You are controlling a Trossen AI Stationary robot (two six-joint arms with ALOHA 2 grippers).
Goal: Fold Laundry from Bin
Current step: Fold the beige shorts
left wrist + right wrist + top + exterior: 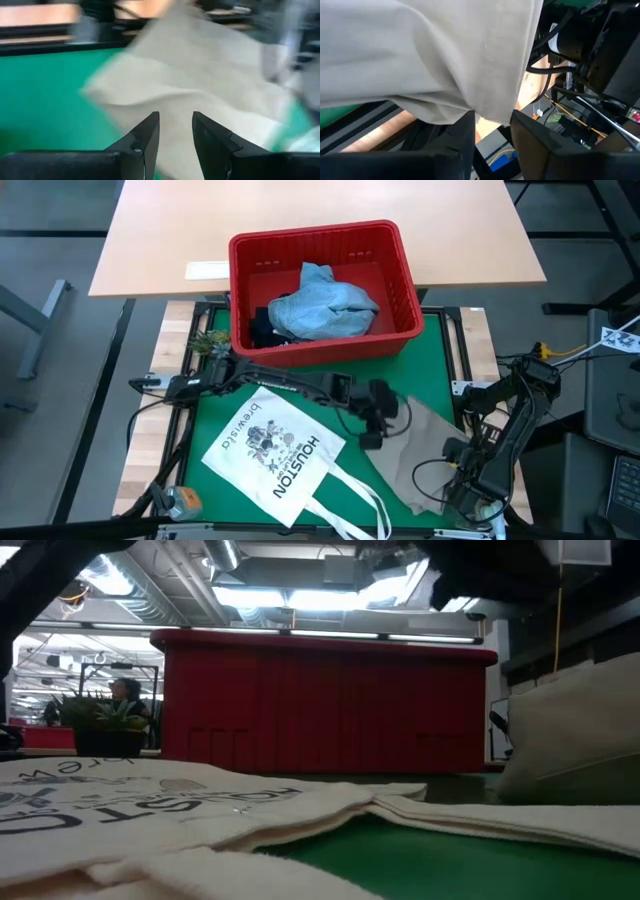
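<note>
The left fingers (175, 137), dark and wedge-shaped, stand slightly apart with nothing between them, hovering over soft, creased beige cloth (420, 445) at lower centre-right of the high view. The right fingers (492, 132) are parted too, with a limp fold of that cloth hanging into the gap; whether they pinch it I cannot tell. The cloth lies on the green tabletop (205, 420), beside a flat white tote (275, 450) with dark print. At upper centre, the red slotted plastic bin (400, 305) holds crumpled light-blue denim (325, 310) and something dark.
</note>
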